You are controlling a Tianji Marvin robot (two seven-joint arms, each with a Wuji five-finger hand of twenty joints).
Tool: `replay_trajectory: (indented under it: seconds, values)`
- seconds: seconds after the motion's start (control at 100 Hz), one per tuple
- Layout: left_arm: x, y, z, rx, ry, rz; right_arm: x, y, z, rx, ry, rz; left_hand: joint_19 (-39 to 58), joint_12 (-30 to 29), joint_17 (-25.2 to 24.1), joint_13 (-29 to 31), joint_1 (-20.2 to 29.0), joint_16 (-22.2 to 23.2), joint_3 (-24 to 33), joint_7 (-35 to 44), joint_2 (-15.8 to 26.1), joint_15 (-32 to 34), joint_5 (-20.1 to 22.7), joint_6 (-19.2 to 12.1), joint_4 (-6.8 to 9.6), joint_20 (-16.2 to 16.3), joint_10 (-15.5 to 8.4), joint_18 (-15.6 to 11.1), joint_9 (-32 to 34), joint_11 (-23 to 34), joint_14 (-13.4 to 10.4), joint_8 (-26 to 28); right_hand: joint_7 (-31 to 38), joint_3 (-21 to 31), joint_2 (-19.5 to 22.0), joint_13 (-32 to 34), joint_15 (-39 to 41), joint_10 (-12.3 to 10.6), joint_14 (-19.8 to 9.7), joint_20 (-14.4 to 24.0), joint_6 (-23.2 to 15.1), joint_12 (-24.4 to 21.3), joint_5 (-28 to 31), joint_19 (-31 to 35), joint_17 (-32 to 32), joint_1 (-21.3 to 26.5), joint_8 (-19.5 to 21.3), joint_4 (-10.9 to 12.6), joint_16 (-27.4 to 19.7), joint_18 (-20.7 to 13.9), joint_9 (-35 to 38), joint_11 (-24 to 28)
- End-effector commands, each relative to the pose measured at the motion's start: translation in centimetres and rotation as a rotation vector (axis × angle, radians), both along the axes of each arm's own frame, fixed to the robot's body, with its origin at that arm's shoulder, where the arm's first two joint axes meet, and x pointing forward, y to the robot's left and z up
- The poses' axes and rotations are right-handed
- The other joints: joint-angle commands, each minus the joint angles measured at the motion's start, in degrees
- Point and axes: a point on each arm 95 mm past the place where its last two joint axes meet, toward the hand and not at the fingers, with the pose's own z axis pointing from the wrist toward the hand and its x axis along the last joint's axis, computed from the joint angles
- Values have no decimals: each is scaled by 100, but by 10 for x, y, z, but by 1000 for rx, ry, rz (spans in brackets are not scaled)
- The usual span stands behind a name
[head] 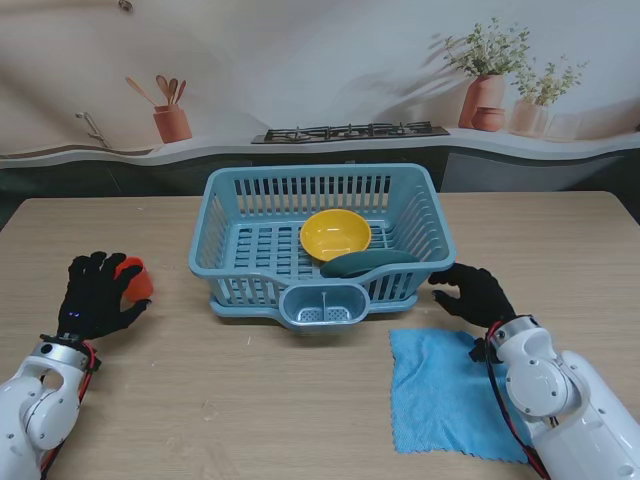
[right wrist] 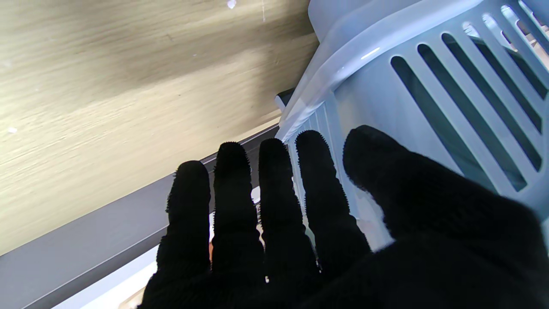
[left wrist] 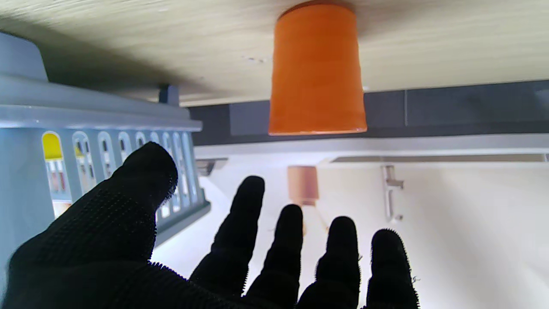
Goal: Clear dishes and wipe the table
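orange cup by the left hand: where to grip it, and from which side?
Wrap the side wall of the orange cup, probably around mid-height. It stands upright on the table, walls tapering slightly. Come in level from the left robot hand side: it is open and facing the cup, with no contact visible in the wrist view.

your left hand (head: 98,295) hovers low over the table on your left, black-gloved fingers (left wrist: 240,240) spread and empty, thumb set wide. your right hand (head: 476,294) reaches forward on your right, palm down, four fingers (right wrist: 233,201) side by side, nothing in its grasp. both white forearms rise from the near corners.
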Motion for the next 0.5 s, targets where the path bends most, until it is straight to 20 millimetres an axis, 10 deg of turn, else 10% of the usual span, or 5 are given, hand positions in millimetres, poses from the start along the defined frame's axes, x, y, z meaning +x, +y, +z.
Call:
replay_trajectory:
  seconds: [0.0, 0.49]
  values:
    - [-2, 2, -2, 10, 14, 9, -2, 3, -2, -4, 14, 13, -207, -122, -84, -189, -176, 52, 27, -90, -113, -85, -306, 115, -19, 161, -119, -121, -210, -27, -126, -51, -14, 3, -37, -154, -73, -87, -160, 99, -75, -26, 39, -67, -79, -198, 33, 215, -61, -141, -109, -37]
    - [-1, 7, -14, 21, 25, 50, -3, 6, -3, -3, 23, 11, -500, -249, -83, -224, -191, 13, 94, -131, -157, -343, -374, 145, -29, 300, -159, -281, -202, -255, -226, -126, -10, 3, -41, -151, -70, -89, -151, 100, -69, -26, 41, -63, -76, -198, 33, 214, -60, -148, -111, -37]
